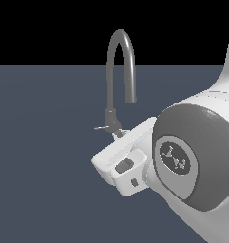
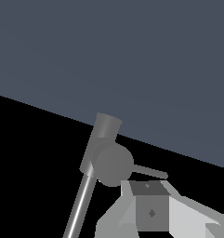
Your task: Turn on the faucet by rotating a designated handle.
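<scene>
The faucet [image 1: 120, 52] is a tall grey gooseneck tap with a high arched spout and a thicker base [image 1: 110, 116]. The handle [image 1: 101, 128] is a thin light-grey lever sticking out from the base toward the exterior view's left. My gripper [image 1: 119, 133] reaches in from the right, with its tips right by the foot of the base, on the side away from the lever. In the wrist view the base [image 2: 111, 162], the spout rod [image 2: 81, 204] and the handle [image 2: 153, 172] show just beyond my gripper [image 2: 143, 188]. The fingers sit together with no gap and hold nothing.
The faucet stands on a flat dark blue-grey surface [image 1: 44, 166]. My white arm and its big round joint [image 1: 192, 161] fill the lower right of the exterior view.
</scene>
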Available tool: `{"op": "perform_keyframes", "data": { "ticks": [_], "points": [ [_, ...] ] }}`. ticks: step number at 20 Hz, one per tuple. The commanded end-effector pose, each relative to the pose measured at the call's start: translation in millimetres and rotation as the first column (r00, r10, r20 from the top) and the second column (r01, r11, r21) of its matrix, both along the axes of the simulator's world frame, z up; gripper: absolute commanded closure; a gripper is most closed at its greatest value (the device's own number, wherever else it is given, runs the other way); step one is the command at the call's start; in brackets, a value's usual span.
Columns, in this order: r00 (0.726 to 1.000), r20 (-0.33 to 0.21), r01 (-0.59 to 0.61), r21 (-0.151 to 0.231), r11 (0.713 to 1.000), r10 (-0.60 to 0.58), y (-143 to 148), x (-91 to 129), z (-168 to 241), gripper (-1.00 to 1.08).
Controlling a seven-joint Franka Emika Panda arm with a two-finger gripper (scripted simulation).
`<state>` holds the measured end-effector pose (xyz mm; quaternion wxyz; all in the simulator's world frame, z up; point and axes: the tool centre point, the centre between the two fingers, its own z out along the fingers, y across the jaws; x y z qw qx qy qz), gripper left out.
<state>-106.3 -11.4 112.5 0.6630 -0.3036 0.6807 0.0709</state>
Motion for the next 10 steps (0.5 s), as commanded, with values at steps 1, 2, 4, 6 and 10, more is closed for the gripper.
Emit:
{"op": "perform_keyframes", "data": {
  "ticks": [1,2,4,6,10],
  "points": [
    [0.999,-0.002,0.035,0.038,0.999,-0.035,5,4,-6,1.08],
    [0.999,-0.003,0.048,0.053,0.997,-0.048,7,5,-8,1.08],
    [0.997,-0.006,0.074,0.083,0.994,-0.074,12,8,-13,1.08],
    [0.995,-0.01,0.1,0.112,0.989,-0.1,16,12,-17,1.08],
    [0.988,-0.021,0.152,0.171,0.973,-0.151,25,19,-25,1.08]
  ]
}}
